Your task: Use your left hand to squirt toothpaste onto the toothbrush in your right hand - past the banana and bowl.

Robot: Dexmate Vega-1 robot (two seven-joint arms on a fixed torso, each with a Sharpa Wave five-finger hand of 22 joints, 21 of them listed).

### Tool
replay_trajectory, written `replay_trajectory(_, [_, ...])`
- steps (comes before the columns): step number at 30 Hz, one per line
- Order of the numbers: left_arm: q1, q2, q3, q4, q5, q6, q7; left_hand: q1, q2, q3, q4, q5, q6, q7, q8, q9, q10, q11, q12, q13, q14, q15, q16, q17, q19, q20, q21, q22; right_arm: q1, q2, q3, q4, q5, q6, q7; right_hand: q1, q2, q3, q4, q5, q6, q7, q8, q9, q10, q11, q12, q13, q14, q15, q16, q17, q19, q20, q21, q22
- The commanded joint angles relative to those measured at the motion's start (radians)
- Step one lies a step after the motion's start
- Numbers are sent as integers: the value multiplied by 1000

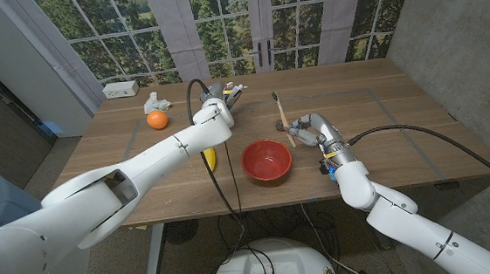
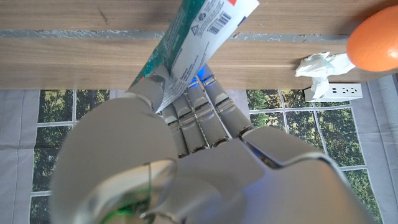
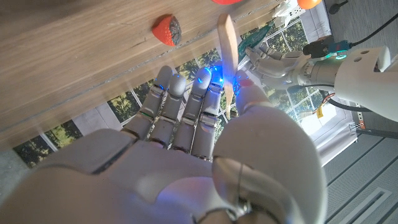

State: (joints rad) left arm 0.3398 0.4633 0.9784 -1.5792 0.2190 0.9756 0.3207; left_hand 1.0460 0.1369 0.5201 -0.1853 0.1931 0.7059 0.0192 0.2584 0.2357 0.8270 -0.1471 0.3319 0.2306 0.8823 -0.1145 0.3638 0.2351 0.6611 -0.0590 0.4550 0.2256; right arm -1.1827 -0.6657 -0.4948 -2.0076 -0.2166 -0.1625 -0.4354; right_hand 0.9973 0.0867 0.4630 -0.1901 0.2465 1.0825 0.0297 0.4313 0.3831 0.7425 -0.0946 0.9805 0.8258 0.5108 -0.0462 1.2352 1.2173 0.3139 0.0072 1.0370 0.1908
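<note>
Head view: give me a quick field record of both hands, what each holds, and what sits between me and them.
left hand: holds the toothpaste tube
right hand: holds the toothbrush, bristle end pointing away from the robot
tube to brush: apart, not yet over the bristles
red bowl: on the table's near side, between the arms
banana: beside the bowl, partly behind the left arm
orange: far left

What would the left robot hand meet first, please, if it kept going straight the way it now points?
Probably the window. The left robot hand, holding the toothpaste, points across the table toward the window beyond its far edge. Nothing shows between them, though depth is hard to judge.
</note>
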Motion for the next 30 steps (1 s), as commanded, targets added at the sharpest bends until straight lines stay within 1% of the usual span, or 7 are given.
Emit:
replay_trajectory(1, [45, 48, -40, -74, 42, -49, 25, 15, -1, -7, -1, 3, 10, 0, -1, 2, 29, -52, 3, 4, 4, -125, 4, 4, -11, -2, 6, 4, 21, -15, 22, -25, 160, -31, 99, -1, 9, 22, 19, 3, 18, -10, 6, 5, -3, 0, 6, 2, -6, -163, 10, 1, -6, 3, 5, 2])
replay_trajectory(4, [58, 63, -51, -93, 52, -71, 28, 18, -1, -9, -1, 3, 12, -1, -2, 2, 29, -56, 3, 4, 3, -125, 4, 5, -14, -3, 7, 4, 28, -18, 26, -23, 202, -27, 117, -1, 10, 22, 20, 3, 15, -7, 5, 9, -5, 6, 5, -1, -11, -162, 11, -1, -8, 6, 7, 2])
replay_trajectory(8, [75, 77, -64, -117, 70, -84, 33, 23, -1, -12, -1, 3, 10, -5, -4, 3, 27, -57, 1, 5, 0, -126, 3, 5, -21, -5, 7, 4, 34, -22, 32, -24, 264, -26, 144, 1, 12, 19, 20, 3, 16, -5, 4, 10, -7, 8, 9, 3, -15, -160, 17, 0, -10, 7, 9, 2])
replay_trajectory(15, [105, 98, -86, -159, 104, -99, 40, 29, -1, -16, 0, 3, 12, -10, -6, 4, 22, -59, -2, 6, -8, -125, 0, 6, -36, -7, 7, 5, 47, -36, 33, -31, 337, -45, 173, 2, 15, 16, 21, 3, 13, -1, 4, 15, -10, 11, 10, 2, -21, -160, 23, -1, -13, 9, 11, 2])
replay_trajectory(22, [132, 133, -97, -205, 154, -124, 42, 34, 2, -21, 1, 4, 16, -14, -5, 5, 31, -60, 1, 8, -7, -126, 2, 8, -40, -9, 10, 5, 59, -53, 29, -35, 392, -57, 192, 3, 17, 13, 20, 5, 10, 5, 1, 17, -11, 16, 12, 1, -30, -153, 29, -2, -17, 12, 13, 2])
replay_trajectory(24, [152, 121, -118, -217, 158, -103, 60, 36, 3, -22, 2, 4, 22, -15, -4, 6, 34, -60, 2, 9, -6, -126, 3, 9, -40, -11, 11, 5, 63, -57, 28, -35, 410, -58, 199, 2, 17, 12, 21, 5, 10, 4, 1, 19, -14, 17, 13, 4, -31, -155, 30, -5, -18, 12, 14, 2])
replay_trajectory(30, [162, 158, -104, -255, 227, -106, 53, 47, 5, -28, 1, 4, 37, -23, 1, 9, 50, -61, 8, 14, 6, -127, 12, 17, -41, -19, 19, 6, 73, -70, 23, -39, 447, -63, 213, 5, 19, 12, 20, 7, 11, 8, -1, 20, -19, 20, 15, 5, -34, -153, 35, -4, -22, 15, 16, 2])
